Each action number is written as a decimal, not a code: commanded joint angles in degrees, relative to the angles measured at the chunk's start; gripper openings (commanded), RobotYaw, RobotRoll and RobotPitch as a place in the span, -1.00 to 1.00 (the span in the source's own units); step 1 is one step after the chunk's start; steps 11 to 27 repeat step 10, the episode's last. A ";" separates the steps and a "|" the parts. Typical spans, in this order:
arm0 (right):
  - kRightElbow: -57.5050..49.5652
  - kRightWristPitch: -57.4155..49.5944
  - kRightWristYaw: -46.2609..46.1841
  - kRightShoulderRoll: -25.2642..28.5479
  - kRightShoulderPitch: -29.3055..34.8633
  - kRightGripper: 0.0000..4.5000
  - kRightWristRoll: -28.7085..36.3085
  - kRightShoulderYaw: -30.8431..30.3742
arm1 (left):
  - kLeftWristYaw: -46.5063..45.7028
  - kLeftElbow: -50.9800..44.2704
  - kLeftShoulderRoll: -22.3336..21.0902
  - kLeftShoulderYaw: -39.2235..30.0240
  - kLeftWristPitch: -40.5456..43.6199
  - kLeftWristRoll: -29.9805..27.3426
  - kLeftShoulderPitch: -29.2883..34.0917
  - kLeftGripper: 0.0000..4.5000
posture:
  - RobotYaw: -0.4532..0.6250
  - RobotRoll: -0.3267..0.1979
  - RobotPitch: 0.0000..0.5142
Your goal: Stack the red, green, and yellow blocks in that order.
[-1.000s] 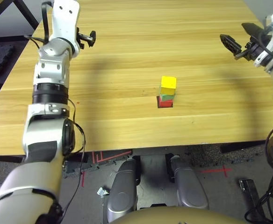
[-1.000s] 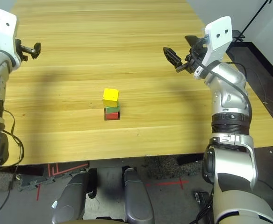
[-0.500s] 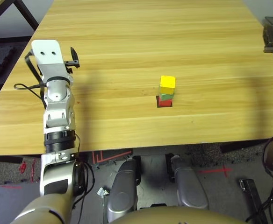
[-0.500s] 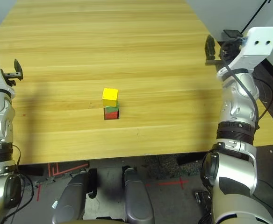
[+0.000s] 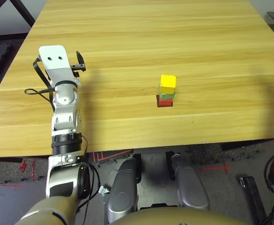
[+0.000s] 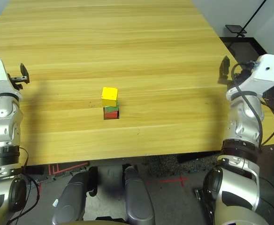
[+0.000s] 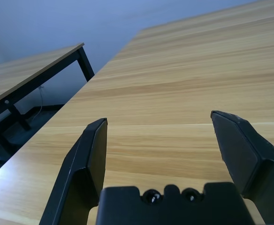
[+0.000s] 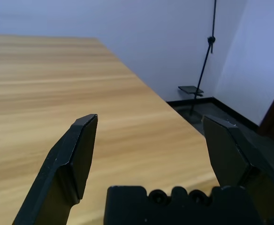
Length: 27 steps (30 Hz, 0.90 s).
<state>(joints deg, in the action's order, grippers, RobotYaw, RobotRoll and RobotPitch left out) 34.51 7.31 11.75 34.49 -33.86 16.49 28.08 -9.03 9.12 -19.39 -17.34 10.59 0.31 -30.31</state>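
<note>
Matte cubes stacked: yellow block (image 5: 168, 81) over green block (image 5: 167, 96), red block (image 5: 165, 102).

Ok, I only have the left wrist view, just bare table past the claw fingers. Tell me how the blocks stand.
Observer: All stacked mid-way across the table: red block at the bottom, green block on it, yellow block on top.
Operator: Give me the right claw.
Observer: The right claw is open, out by the table's right edge, apart from the blocks.
Operator: Now place my left claw.
Observer: The left claw is open over the table's left side, well left of the blocks.
</note>
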 commanded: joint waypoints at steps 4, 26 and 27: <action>-2.54 -0.20 -0.82 -1.03 3.00 1.00 1.32 1.02 | -1.07 -0.62 0.66 -0.05 -0.34 0.41 1.55 0.99 | 0.20 0.75 0.21; -0.50 0.31 0.16 0.33 -0.28 1.00 1.13 0.44 | -0.62 -0.63 0.33 0.49 -1.25 0.28 0.15 0.99 | 0.25 0.73 0.04; -0.50 0.31 0.16 0.33 -0.28 1.00 1.13 0.44 | -0.62 -0.63 0.33 0.49 -1.25 0.28 0.15 0.99 | 0.25 0.73 0.04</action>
